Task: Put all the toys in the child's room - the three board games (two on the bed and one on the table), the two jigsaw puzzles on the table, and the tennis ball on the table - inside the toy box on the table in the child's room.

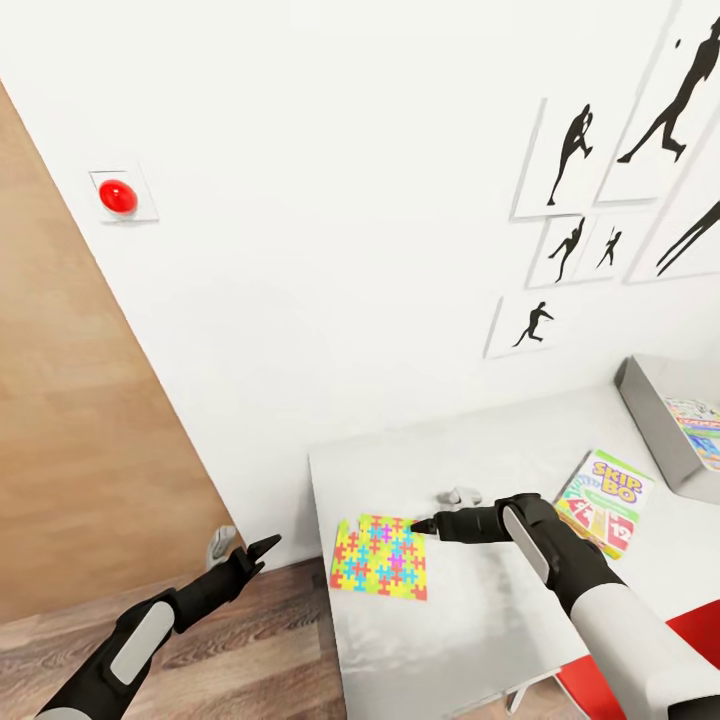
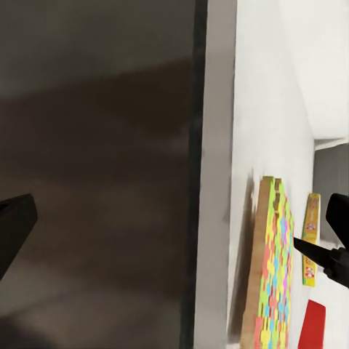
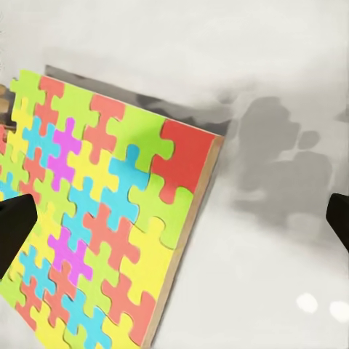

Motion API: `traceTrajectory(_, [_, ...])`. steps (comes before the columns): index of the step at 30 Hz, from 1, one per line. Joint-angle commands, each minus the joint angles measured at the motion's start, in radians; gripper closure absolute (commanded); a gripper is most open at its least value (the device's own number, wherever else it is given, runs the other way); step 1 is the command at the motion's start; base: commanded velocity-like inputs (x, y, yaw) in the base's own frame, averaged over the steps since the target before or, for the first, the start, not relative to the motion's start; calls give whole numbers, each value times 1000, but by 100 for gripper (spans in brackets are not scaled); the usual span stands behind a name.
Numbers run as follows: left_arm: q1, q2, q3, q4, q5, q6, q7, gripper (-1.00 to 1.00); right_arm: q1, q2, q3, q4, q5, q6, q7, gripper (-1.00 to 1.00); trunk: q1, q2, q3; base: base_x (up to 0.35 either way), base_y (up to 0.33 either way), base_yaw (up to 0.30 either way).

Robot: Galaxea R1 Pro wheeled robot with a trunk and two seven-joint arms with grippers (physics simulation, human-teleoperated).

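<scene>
Head: right gripper (image 1: pixel 424 524) spread at the jigsaw puzzle's (image 1: pixel 381 556) far right corner on the desk (image 1: pixel 480 640), left gripper (image 1: pixel 262 549) spread off-desk; left wrist: puzzle (image 2: pixel 270 269) edge-on ahead; right wrist: puzzle (image 3: pixel 102 211) between the fingers (image 3: pixel 14 229), untouched.

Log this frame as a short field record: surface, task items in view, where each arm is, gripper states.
surface: white table
puzzle: flat near the table's left edge
Skip-Bo box: flat, right of the puzzle
toy box: grey, at the table's far right
right gripper: open, above the puzzle's far right corner
left gripper: open, over the wood floor, off the table
</scene>
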Motion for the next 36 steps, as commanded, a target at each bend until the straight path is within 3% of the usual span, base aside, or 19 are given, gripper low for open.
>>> traceTrajectory(1, [0,1,-3,0,10,7,0,-100,-1,0,3,-1,-1,4,1,-100,0,-1,-2,0,0,61])
traceTrajectory(16, [2,1,-3,0,11,6,-2,-100,1,12,14,-4,1,56,5,-100,0,-1,-2,0,0,127])
traceTrajectory(36, [2,-1,-3,-2,12,6,-3,-100,1,13,10,-6,-1,78,9,-100,0,-1,-2,0,0,16])
